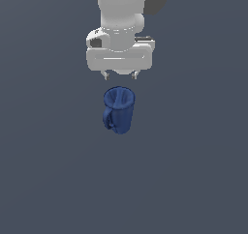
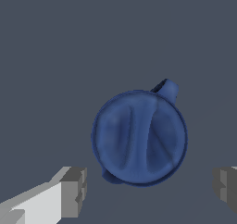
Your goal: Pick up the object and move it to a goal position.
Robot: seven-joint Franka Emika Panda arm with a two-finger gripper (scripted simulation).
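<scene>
The object is a dark blue tapered pitcher standing upright on the grey floor, its loop handle toward the exterior view's left. From the wrist view I look down into its round mouth, with the handle sticking out at one side and a small lip opposite. My gripper hangs above and behind the pitcher, apart from it. Its fingers stand wide apart, open, with nothing between them.
A flat dark grey surface stretches all around the pitcher. The white arm rises above the gripper at the top of the exterior view.
</scene>
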